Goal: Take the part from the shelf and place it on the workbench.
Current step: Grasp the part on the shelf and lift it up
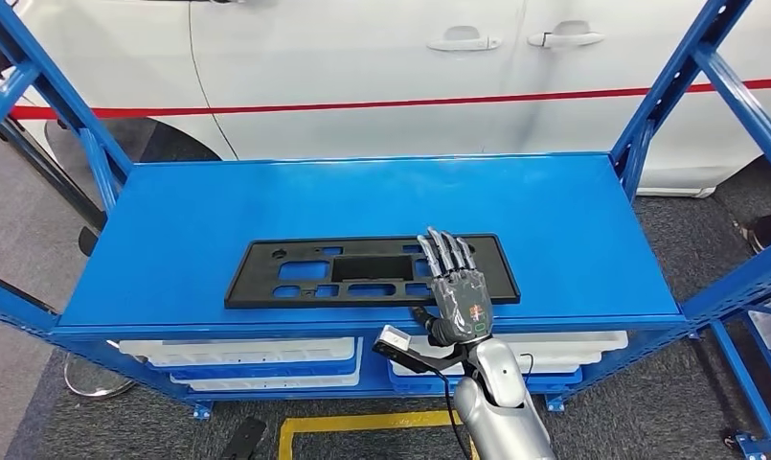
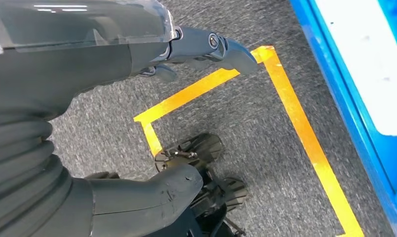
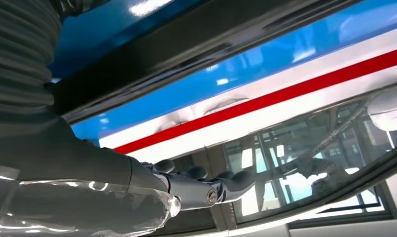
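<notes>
Head view shows the part [image 1: 372, 271], a flat black panel with several rectangular cut-outs, lying flat on the top of the blue shelf [image 1: 218, 206], nearer the shelf's front edge than its back and roughly centred along its length. The right hand [image 1: 458, 287] rests over the part's right end, palm down, with its fingers [image 1: 448, 251] stretched out straight and side by side across the panel; nothing is clasped in it, and whether the fingertips actually touch the panel cannot be told from above. Its silver forearm rises from below the shelf's front edge.

Seen from the right wrist, the same hand's fingers [image 3: 211, 190] lie extended and loose, holding nothing, with the part's dark glossy surface [image 3: 186, 44] close by.

From the left wrist, the left hand [image 2: 152, 69] hangs over grey carpet, its thumb [image 2: 221, 49] and fingers apart and holding nothing; yellow floor tape [image 2: 295, 123] marks a corner on the carpet beside the shelf's blue edge.

Under the shelf top, white and blue bins [image 1: 257, 359] sit on a lower level. Behind the shelf stands a white car [image 1: 381, 77] with a red stripe along its doors.
</notes>
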Controlling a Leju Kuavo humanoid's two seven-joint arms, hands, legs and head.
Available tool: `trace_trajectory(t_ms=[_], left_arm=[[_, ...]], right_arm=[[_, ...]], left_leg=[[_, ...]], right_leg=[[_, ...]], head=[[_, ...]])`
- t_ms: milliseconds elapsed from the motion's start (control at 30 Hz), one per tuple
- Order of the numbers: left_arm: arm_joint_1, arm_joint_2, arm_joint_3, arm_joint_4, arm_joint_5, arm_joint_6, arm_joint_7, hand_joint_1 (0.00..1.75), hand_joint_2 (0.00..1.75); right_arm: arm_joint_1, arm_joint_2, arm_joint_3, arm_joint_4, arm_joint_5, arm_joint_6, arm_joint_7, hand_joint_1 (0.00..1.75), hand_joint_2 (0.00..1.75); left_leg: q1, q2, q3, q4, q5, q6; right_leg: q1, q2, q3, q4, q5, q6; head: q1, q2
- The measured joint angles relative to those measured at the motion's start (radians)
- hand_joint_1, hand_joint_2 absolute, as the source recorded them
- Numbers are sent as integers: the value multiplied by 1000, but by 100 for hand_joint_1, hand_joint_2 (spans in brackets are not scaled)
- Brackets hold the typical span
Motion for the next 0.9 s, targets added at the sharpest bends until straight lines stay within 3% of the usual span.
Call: trace_trajectory(t_ms=[100, 133, 167, 200, 267, 300, 367, 467, 533, 600, 633, 667, 700, 767, 800, 833, 900], left_arm=[[0, 0, 1, 0, 0, 2, -4, 0, 175], [2, 0, 2, 0, 1, 3, -5, 0, 175], [3, 0, 3, 0, 1, 3, -6, 0, 175], [3, 0, 3, 0, 2, 4, -7, 0, 175], [2, 1, 5, 0, 3, 4, -8, 0, 175], [0, 1, 5, 0, 3, 5, -9, 0, 175], [-1, 2, 6, 0, 3, 5, -9, 0, 175], [0, 3, 7, 0, 3, 6, -10, 0, 175], [-2, 3, 7, 0, 3, 6, -11, 0, 175], [-3, 3, 7, 0, 3, 7, -12, 0, 175], [-2, 3, 7, 0, 3, 7, -12, 0, 175], [-2, 3, 7, 0, 3, 7, -12, 0, 175], [-1, 3, 7, 0, 3, 7, -13, 0, 175], [-1, 3, 7, 0, 3, 8, -15, 0, 175], [-1, 3, 7, 0, 3, 8, -16, 0, 175], [-2, 3, 7, 0, 3, 8, -17, 0, 175], [-1, 3, 7, 0, 2, 8, -19, 0, 175]], right_arm=[[1, 0, 0, 0, 0, 0, -2, 0, 175], [2, 0, 0, 0, 0, 0, -2, 0, 175], [3, 0, 0, 0, 0, 0, -2, 0, 175], [4, 0, 0, 0, 0, 0, -2, 0, 175], [4, 0, 0, 0, -1, 0, -2, 0, 175], [4, 0, 0, 0, -1, 0, -2, 0, 175], [4, 0, 0, 0, -1, 0, -2, 0, 175], [4, 0, 0, -1, -2, 0, -3, 0, 175], [3, 0, 0, -2, -5, 0, -3, 0, 175], [4, -2, 0, -1, -10, 0, -3, 0, 175], [6, -3, 0, 1, -11, 0, -3, 0, 175], [7, -5, 0, 2, -12, 0, -3, 0, 175], [8, -7, 0, 3, -13, 0, -3, 0, 175], [6, -8, 0, 3, -13, 0, -5, 0, 175], [6, -8, 0, 3, -14, 0, -6, 0, 175], [6, -8, 0, 3, -14, 0, -8, 0, 175], [7, -8, 0, 3, -16, 0, -13, 0, 175]], left_leg=[[5, 0, -80, 173, -84, -13], [6, 0, -103, 219, -95, -16], [7, 0, -113, 232, -87, -17], [7, 0, -103, 206, -60, -16], [7, 0, -44, 78, 12, -9], [4, 0, -17, 19, 34, -5], [-1, -1, 4, -31, 39, 4], [2, 0, 8, -46, 45, 20], [7, 1, 15, -58, 50, 32], [4, 2, 16, -58, 49, 38], [3, 2, 16, -57, 48, 39], [3, 2, 16, -55, 47, 40], [3, 1, 17, -52, 45, 39], [2, 0, 17, -45, 39, 35], [0, -1, 16, -40, 35, 31], [-2, -1, 15, -37, 33, 27], [-4, -1, 12, -36, 32, 18]], right_leg=[[-1, -3, 4, -3, -1, -10], [0, -3, 4, -2, -2, -11], [0, -2, 5, -2, -4, -11], [0, -1, 8, -1, -5, -11], [1, 1, 14, 0, -9, -7], [2, 2, 15, 0, -11, -4], [4, 2, 12, 0, -10, 5], [4, 1, 10, 5, -18, 21], [4, 0, -20, 74, -62, 28], [3, 0, -82, 203, -120, 32], [3, 0, -107, 250, -132, 33], [3, 0, -116, 265, -126, 34], [3, 0, -105, 238, -99, 33], [3, -1, -46, 113, -32, 28], [5, -1, -19, 56, -12, 24], [6, -1, -4, 22, -4, 21], [9, 1, -1, 5, -5, 14]], head=[[0, 0], [0, 0], [0, 0], [0, 0], [0, 0], [0, 0], [0, 0], [0, 0], [1, 0], [0, 0], [0, 0], [0, 0], [0, 0], [0, 0], [0, 0], [0, 0], [0, 0]])
